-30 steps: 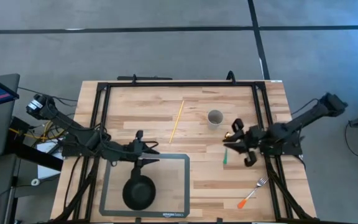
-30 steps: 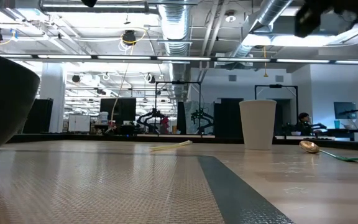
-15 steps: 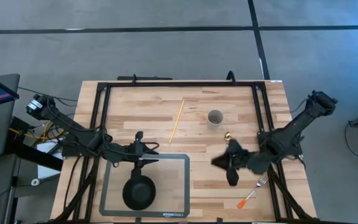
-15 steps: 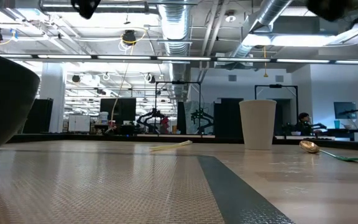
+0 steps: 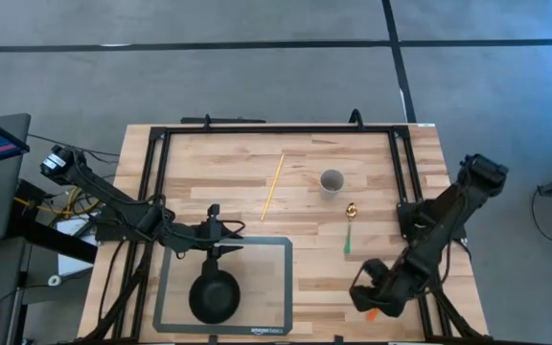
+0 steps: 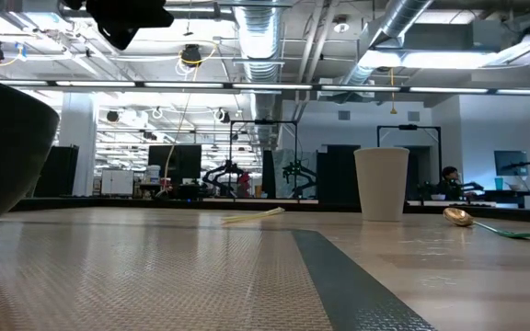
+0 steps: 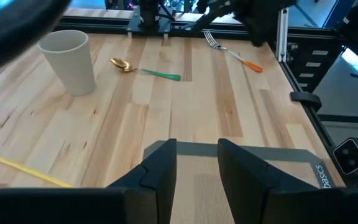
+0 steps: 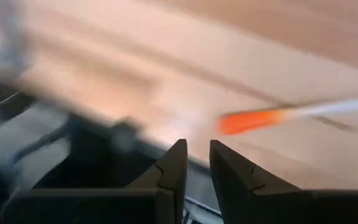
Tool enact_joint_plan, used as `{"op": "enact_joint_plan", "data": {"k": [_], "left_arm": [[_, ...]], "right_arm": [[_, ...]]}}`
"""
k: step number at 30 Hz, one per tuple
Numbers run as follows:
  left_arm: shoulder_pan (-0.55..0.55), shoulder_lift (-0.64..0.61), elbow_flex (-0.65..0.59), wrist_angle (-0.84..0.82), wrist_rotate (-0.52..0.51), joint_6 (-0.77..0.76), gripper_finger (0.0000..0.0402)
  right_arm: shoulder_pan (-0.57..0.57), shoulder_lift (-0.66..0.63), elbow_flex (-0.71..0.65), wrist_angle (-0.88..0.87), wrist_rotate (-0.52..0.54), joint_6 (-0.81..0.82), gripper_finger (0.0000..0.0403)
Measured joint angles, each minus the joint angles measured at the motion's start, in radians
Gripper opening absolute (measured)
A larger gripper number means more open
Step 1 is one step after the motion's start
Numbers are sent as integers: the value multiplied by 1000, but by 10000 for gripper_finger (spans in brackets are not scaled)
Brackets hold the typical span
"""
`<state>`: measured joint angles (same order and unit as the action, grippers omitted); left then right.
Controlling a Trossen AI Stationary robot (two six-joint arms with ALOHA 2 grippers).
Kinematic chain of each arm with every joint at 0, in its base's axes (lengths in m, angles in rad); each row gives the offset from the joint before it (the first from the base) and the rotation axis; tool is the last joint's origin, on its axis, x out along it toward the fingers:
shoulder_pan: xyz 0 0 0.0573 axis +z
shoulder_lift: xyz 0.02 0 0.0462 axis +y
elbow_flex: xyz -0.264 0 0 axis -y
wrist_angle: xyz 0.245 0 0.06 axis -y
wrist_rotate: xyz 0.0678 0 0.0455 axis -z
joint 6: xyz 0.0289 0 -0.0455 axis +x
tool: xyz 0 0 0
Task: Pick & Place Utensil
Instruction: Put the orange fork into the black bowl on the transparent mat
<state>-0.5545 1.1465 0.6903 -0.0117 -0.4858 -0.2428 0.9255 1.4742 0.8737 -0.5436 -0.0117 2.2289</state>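
One fork with an orange handle lies near the table's front right corner, right under the right gripper, whose fingers sit narrowly apart and empty in its wrist view, orange handle just ahead. Also on the table: one gold spoon with green handle, one white paper cup, one pair of yellow chopsticks, one black frying pan on one grey mat printed "amazonbasics". Left gripper waits at the mat's far edge, fingers narrowly apart, empty.
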Motion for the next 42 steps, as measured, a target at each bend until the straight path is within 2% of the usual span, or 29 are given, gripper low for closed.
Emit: {"op": "enact_joint_plan", "data": {"k": [3, 7, 18, 23, 27, 36, 38, 42], "left_arm": [[0, 0, 0, 6, 0, 1, 117], [1, 0, 0, 20, 0, 2, 117], [16, 0, 0, 29, -1, 2, 117], [22, 0, 0, 34, 0, 2, 117], [20, 0, 0, 37, 0, 0, 117], [21, 0, 0, 58, 0, -1, 117], [21, 0, 0, 59, 0, -1, 117], [21, 0, 0, 67, 0, -9, 117]], "right_arm": [[28, 8, 2, -123, -45, 109, 63], [31, 16, 4, -199, -51, 118, 64], [45, 110, 2, -179, -104, 106, 64], [64, 153, 2, -105, -124, -113, 64], [70, 152, 2, -60, -123, -379, 64], [105, 172, 2, -95, -121, -888, 64], [123, 184, 2, -110, -120, -962, 64], [138, 198, 4, -137, -78, -989, 63]]}}
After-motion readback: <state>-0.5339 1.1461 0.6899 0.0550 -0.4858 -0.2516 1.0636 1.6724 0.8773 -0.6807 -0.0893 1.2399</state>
